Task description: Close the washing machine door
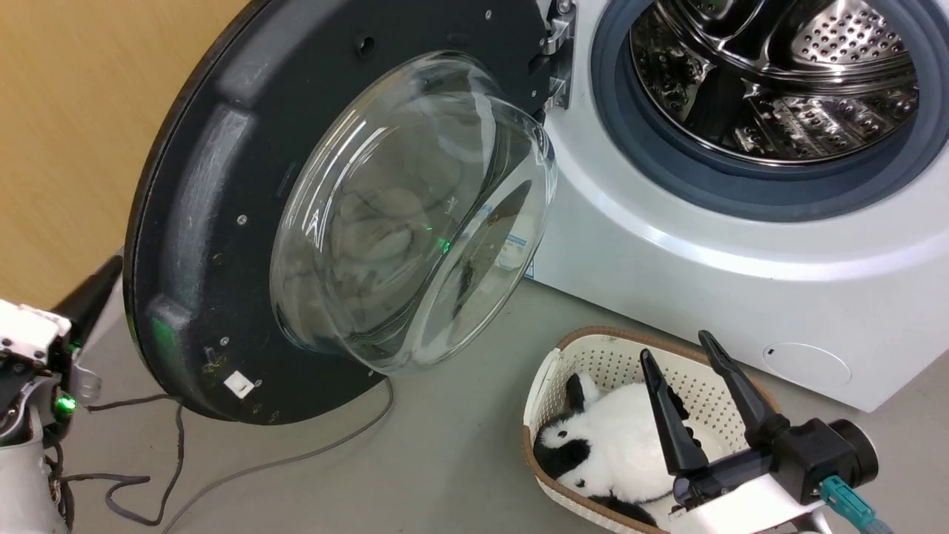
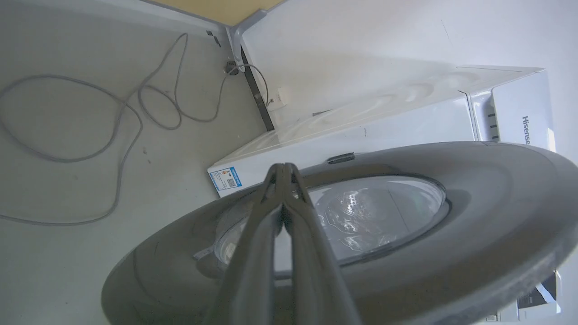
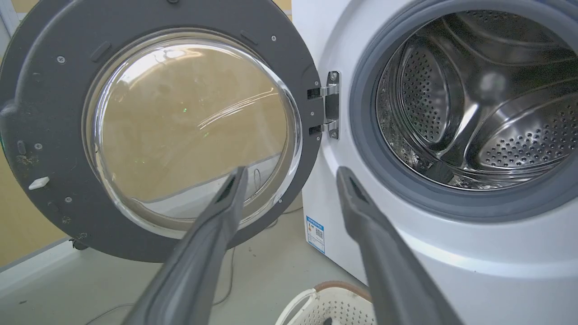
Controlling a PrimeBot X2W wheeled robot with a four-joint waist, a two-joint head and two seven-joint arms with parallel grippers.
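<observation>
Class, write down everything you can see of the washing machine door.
The door is a large round black disc, matte with small screws on its inner face, glossy on the outer. A clear glass bowl bulges from its middle. It stands wide open, hung by a metal hinge on the machine. A small white tab sits near its free edge. The left gripper, jaws shut, points at the outer face; contact is unclear.

"Hisense" printed on washing machine [image 2: 406, 131] front panel; blue sticker [image 2: 226, 178] text unreadable (QR code visible).
</observation>
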